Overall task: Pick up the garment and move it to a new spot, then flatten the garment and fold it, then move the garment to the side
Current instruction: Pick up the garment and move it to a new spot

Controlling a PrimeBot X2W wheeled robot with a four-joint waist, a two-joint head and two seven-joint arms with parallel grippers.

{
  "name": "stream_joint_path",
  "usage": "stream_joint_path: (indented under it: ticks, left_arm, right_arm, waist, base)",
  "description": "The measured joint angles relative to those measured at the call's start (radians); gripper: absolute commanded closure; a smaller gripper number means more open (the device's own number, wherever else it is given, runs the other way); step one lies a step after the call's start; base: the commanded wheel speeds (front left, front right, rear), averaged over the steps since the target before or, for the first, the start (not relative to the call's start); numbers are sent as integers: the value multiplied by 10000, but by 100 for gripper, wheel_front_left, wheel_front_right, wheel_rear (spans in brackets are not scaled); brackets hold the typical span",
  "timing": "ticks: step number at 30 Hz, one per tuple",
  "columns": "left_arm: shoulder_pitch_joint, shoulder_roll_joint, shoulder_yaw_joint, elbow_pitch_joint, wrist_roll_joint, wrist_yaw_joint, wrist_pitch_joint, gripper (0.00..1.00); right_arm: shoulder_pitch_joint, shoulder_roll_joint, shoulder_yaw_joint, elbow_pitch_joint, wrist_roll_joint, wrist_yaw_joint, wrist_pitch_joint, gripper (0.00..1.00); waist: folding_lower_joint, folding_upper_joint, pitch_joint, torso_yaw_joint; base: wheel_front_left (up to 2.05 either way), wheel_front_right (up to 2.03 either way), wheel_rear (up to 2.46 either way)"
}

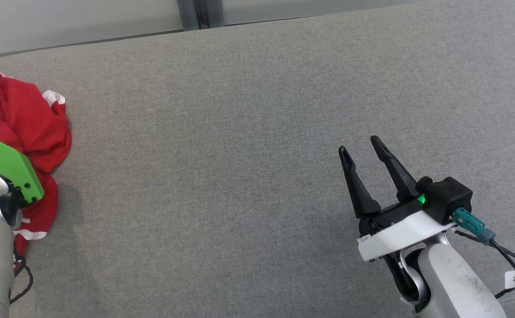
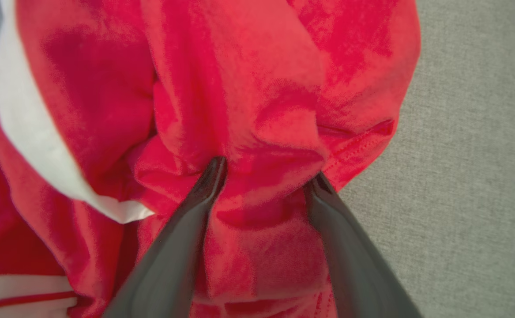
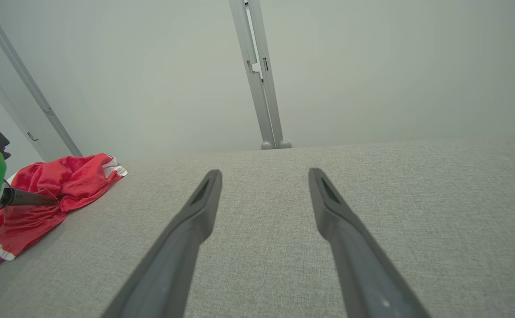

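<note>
Currently in hand: step one, the pick-up. The red garment (image 1: 19, 119), trimmed in white, lies crumpled at the far left of the grey padded surface (image 1: 239, 132). The left gripper (image 2: 267, 171) is pressed down into the cloth. Its jaws stand apart, straddling a raised fold beside a stitched hem, and no pinch is made yet. The right gripper (image 1: 359, 145) hovers over bare surface well to the right, jaws wide open and empty. Judged next move: shut the left jaws on the fold, lift until the cloth hangs free, then carry it toward the open middle. A shallow bite may slip, so several layers should be taken.
</note>
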State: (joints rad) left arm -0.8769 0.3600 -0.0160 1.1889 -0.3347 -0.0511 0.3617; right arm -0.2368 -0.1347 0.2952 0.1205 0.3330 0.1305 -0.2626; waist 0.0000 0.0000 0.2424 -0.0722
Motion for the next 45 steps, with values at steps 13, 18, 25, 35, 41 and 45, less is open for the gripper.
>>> stream_joint_path:
  ticks: [13, 18, 25, 35, 41, 45]
  left_arm:
    - [-240, 4, -679, -6, 291, -368, -1089, 100]
    - [-329, -19, -999, -573, 389, -552, -1937, 100]
    - [-421, -523, -1532, -1850, 320, -725, -2462, 100]
    - [565, -1390, -2211, -4897, -1009, -780, -1946, 100]
    - [2206, -2222, -2355, -6355, -1751, -709, -1624, 100]
    - [3288, -2790, -2508, -6721, -2138, -487, -1962, 100]
  right_arm:
    - [282, 4, 25, 194, -4, 0, 0, 0]
    - [611, 33, -27, 221, -4, 0, -2, 0]
    - [933, 2, -305, 240, -40, 0, -2, 0]
    - [1159, 12, -334, 288, -98, 0, 0, 0]
    - [1225, -25, -370, 303, -102, 0, 0, 0]
    - [1226, -48, -337, 318, -86, 0, 0, 0]
  waist:
    - [0, 0, -671, 172]
    - [0, 0, -1178, 183]
    - [0, 0, -1736, 54]
    - [0, 0, -2148, -797]
    - [0, 0, -2288, -1554]
    - [0, 0, -2308, -2085]
  base:
    - [0, 0, 0]
    - [0, 0, 0]
    - [0, 0, 0]
    - [0, 0, 0]
    - [0, 0, 0]
    - [0, 0, 0]
